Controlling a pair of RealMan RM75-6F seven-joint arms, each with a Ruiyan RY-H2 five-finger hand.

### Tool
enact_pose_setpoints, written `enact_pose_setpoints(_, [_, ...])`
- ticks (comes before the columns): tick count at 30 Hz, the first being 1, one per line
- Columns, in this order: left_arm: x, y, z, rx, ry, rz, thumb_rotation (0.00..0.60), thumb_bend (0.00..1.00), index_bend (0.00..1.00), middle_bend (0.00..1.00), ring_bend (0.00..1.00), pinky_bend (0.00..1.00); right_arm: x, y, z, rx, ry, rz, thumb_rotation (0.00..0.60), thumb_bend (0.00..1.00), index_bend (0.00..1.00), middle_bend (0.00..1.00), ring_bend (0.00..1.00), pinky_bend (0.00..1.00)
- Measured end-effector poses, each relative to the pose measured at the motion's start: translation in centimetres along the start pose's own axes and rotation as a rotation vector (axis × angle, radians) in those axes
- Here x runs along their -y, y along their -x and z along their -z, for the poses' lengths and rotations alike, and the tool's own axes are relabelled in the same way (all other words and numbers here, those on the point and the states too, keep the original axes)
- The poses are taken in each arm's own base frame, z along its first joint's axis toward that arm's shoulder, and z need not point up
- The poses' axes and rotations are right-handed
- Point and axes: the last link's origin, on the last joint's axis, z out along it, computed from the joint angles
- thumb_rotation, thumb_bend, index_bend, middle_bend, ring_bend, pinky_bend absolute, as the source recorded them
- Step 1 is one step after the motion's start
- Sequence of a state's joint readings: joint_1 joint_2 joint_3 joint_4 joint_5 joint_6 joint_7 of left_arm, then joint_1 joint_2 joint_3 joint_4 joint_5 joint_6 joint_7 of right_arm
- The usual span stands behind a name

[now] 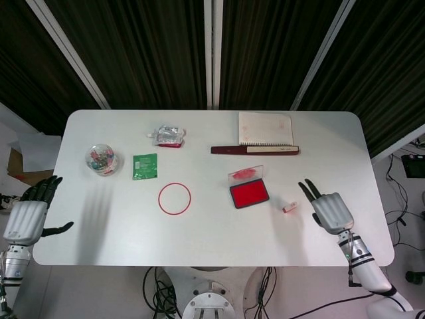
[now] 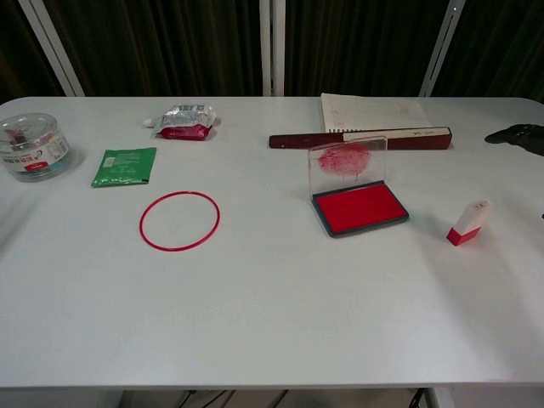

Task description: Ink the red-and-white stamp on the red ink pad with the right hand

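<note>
The stamp (image 1: 289, 207) lies tilted on the white surface (image 1: 212, 226), just right of the ink pad (image 1: 250, 193) and apart from it; the pad's clear lid (image 2: 347, 159) stands open behind the red pad; nothing lies between stamp and pad. Beyond the pad lie a dark red ruler (image 1: 254, 150) and a notebook (image 1: 265, 128); to the left a red ring (image 1: 174, 198), a green packet (image 1: 145, 165), a crumpled pouch (image 1: 168, 136) and a round clear tub (image 1: 103, 159). The right robot hand (image 1: 327, 208) hovers near the stamp's right side, palm down, fingers spread, holding nothing; the left robot hand (image 1: 30, 209) rests at the surface's left edge, well apart, fingers apart and empty.
</note>
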State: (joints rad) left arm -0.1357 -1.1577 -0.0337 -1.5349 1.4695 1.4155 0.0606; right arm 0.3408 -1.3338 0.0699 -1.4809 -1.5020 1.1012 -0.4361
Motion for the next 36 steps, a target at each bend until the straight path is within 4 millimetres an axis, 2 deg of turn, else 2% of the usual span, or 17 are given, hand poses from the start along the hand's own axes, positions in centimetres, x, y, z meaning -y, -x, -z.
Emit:
enact_pose_setpoints(4, [0.2,0.0,0.1,0.001,-0.007,0.005,0.492,0.01,0.04,0.07,0.08,0.18,1.4,0.3,-1.7,0.029,-0.034,-0.005,0.6,0.23,0.0,0.13,0.68,0.92])
enact_pose_setpoints(10, [0.4,-0.1,0.3,0.009,-0.008,0.014,0.505,0.01,0.04,0.07,0.08,0.18,2.2,0.6,-3.1,0.039,-0.058,0.009,0.6,0.23,0.01,0.17,0.68,0.92])
enact_pose_setpoints(19, [0.4,-0.2,0.4,0.009,-0.006,0.012,0.507,0.01,0.04,0.07,0.08,0.18,2.6,1.1,-3.3,0.037,-0.082,0.017,0.6,0.24,0.15,0.26,0.68,0.92])
enact_pose_setpoints(27, [0.0,-0.3,0.4,0.017,0.004,0.019,0.575,0.01,0.04,0.07,0.08,0.18,2.8,1.5,-3.4,0.022,-0.099,0.013,0.6,0.24,0.28,0.28,0.68,0.92])
enact_pose_setpoints(36, [0.1,-0.2,0.4,0.023,0.0,0.029,0.597,0.01,0.04,0.07,0.08,0.18,2.9,1.9,-3.7,0.007,-0.09,-0.012,0.6,0.24,0.35,0.36,0.7,0.92])
